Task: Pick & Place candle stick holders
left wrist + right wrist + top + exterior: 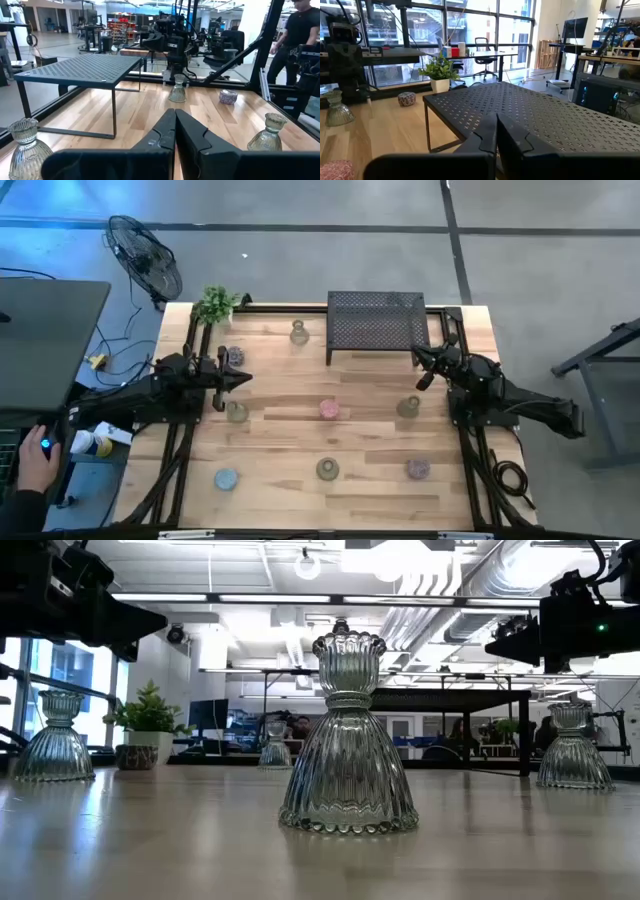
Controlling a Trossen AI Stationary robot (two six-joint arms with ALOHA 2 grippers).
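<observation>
From above: sitting scattered over the table (280, 470), eight holders; nearest the left gripper (238, 381), a mauve holder (234, 356) just beyond it and a clear holder (236, 412) just on its other side; hovering beside the rack (376, 322), right gripper (428, 377), with an olive holder (408, 407) near it; lying farther off, pink holder (328, 409), blue holder (226, 478) and others. Judging neither arm committed yet; best opening the fingers wide first, then coming straight down over the narrow neck, not the flared skirt; closing gently, glass likely slipping or tipping.

At table height: standing upright in the middle, a ribbed clear holder (348, 735); both arms hanging high, well clear of it.

Past the left wrist: fingers (162, 135) pressed together, gripping nothing; a clear holder (28, 147) off to one side, nothing between the tips.

Past the right wrist: fingers (485, 135) likewise closed and empty; pointing over the rack (530, 117) toward the plant (440, 72); no holder lined up ahead.
</observation>
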